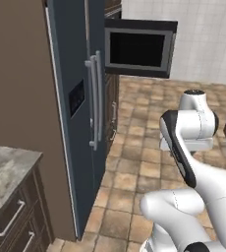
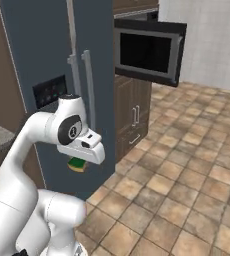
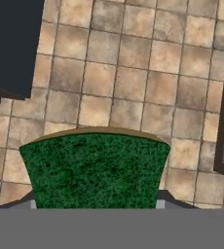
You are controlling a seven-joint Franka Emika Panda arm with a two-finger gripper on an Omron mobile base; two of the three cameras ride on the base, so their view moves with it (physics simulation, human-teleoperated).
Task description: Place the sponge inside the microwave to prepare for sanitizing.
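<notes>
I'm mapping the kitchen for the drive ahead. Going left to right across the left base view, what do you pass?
Stone countertop → brown tall panel → dark fridge with its grey handles → open microwave door → robot arm.

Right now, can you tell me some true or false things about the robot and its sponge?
1. The hand holds the sponge. True.
2. The sponge's top is red. False: it is green, with a yellow edge.
3. The microwave door hangs open. True.
4. The sponge is already in the microwave. False: it is in the hand, above the tiled floor.
5. The tall fridge is white. False: it is dark blue-grey.
</notes>
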